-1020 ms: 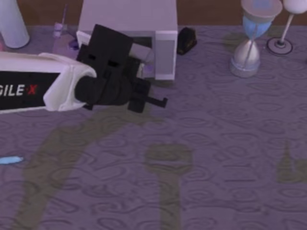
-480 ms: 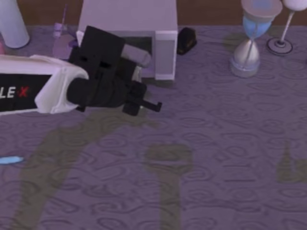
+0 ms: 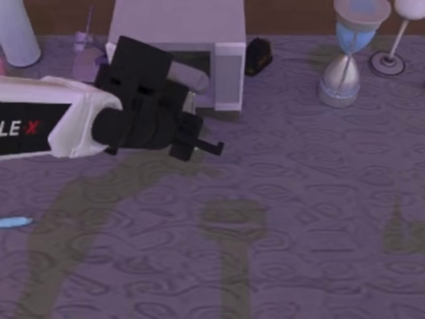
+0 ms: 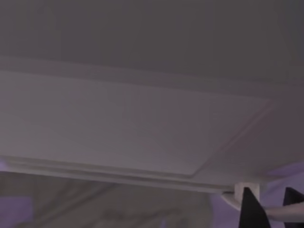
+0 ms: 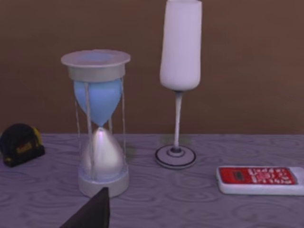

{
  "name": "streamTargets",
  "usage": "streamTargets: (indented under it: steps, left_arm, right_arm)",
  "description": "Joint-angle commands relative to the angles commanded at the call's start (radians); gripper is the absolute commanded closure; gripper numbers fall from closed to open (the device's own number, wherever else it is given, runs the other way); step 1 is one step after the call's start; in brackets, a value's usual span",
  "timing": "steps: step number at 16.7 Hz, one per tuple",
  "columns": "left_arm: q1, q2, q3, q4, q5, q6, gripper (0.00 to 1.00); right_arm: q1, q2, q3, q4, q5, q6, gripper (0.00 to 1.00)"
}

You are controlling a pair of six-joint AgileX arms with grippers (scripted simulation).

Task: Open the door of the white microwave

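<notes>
Here my left hand [image 3: 202,141] hangs low over the purple patterned tabletop [image 3: 299,219], just in front of the large boxy white microwave [image 3: 176,26] at the back of the tabletop, left of centre. In the wrist view my two dark fingertips [image 4: 251,209] sit at the lower edge of the flat white-framed door [image 4: 142,128], with a thin white lip between them; I judge that I am gripping the door's edge, though the contact is only partly in view. From above, the narrow white control strip [image 3: 229,76] stands plain, and beside it the dark cavity shows, so the door looks already swung partly out toward the top view's left, mostly hidden under my arm. I would say the opening is under way and what remains is to carry the swing wider.

My right hand is not in the top view; only a dark wedge [image 5: 90,211] shows in its wrist camera, and I cannot tell how it stands.

Writing: the white sleeve of my left arm [image 3: 40,123] carries letters, cut off, reading "LE X". Farther right stand a blue hourglass [image 3: 348,50] and a white stemmed glass [image 3: 398,30]; a red-and-white remote [image 5: 259,179] bears marks too small to read.
</notes>
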Motion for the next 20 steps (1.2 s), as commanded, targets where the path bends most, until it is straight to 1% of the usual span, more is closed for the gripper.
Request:
streamTargets:
  steps: [15,17,20]
  left_arm:
    - [0.000,0.000,0.000,0.000,0.000,0.000,1.00]
    - [-0.007,0.001,0.001,-0.001,0.010,-0.003,1.00]
    - [0.008,-0.012,-0.014,0.000,0.030,0.026,1.00]
  right_arm:
    - [0.000,0.000,0.000,0.000,0.000,0.000,0.00]
    - [0.000,0.000,0.000,0.000,0.000,0.000,0.00]
    - [0.000,0.000,0.000,0.000,0.000,0.000,0.00]
